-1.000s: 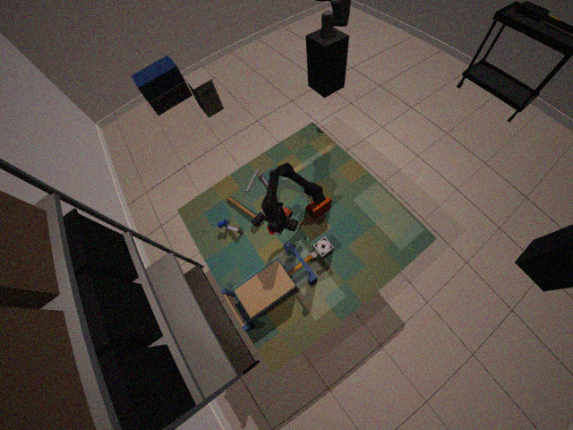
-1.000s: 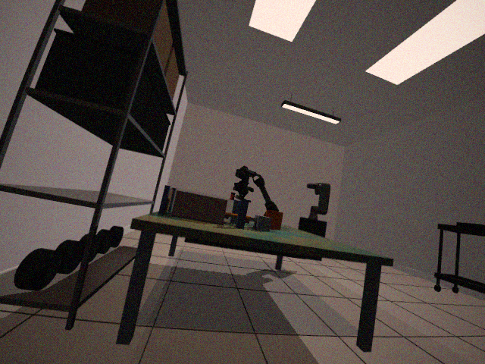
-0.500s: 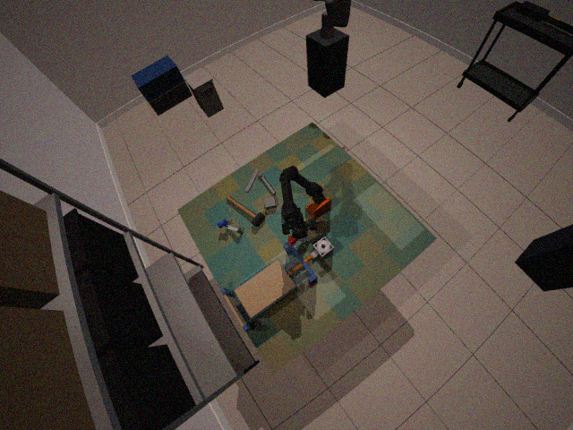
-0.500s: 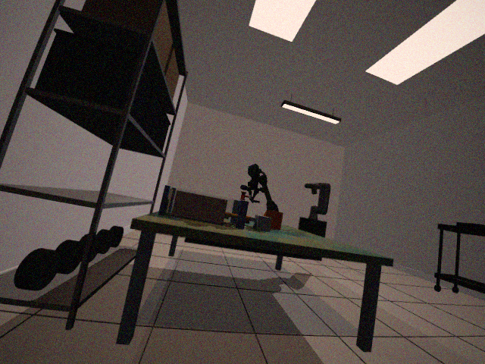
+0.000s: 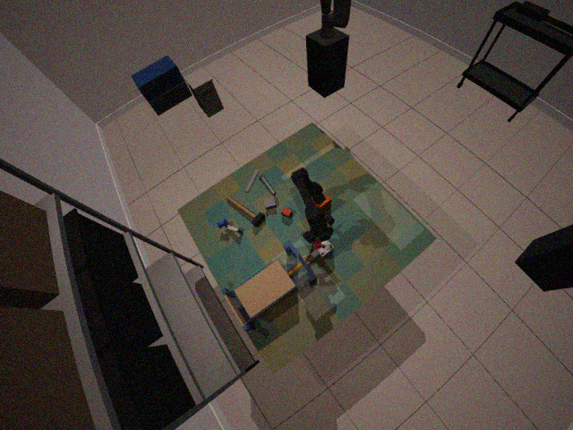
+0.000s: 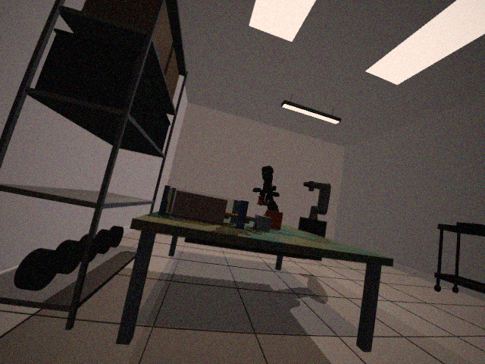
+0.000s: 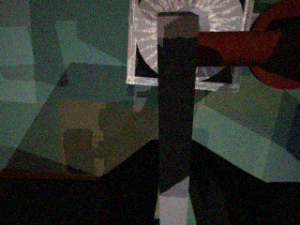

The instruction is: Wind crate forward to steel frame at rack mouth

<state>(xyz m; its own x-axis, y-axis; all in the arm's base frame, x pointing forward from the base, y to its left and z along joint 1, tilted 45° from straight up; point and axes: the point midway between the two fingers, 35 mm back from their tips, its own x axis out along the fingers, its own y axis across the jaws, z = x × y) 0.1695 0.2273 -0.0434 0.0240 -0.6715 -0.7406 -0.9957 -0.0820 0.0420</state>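
Observation:
The gripper [image 5: 318,237] [image 6: 265,198] [image 7: 175,145] is shut on the winch handle, above the winch. The handle shows as a dark grey bar [image 7: 177,94] with a red knob [image 7: 236,48] [image 6: 260,201] at its side; its square key cannot be made out. The pale square winch [image 5: 325,250] [image 6: 262,222] [image 7: 131,52] has a round ribbed face, partly behind the bar. An orange strap [image 5: 302,266] runs from it toward the tan crate [image 5: 265,288] [image 6: 199,206], which looks flat. The blue steel frame [image 5: 301,262] [image 6: 244,214] stands ahead of the crate with a gap. The clear panels cannot be made out.
On the bench [image 5: 235,259] [image 6: 313,246] lie a mallet [image 5: 244,210], a blue-headed tool [image 5: 229,226], two grey bars [image 5: 252,181] [image 5: 267,184], a grey block [image 5: 270,205] and a red block [image 5: 286,212]. A tall shelf [image 6: 127,117] stands beyond the crate's rear end.

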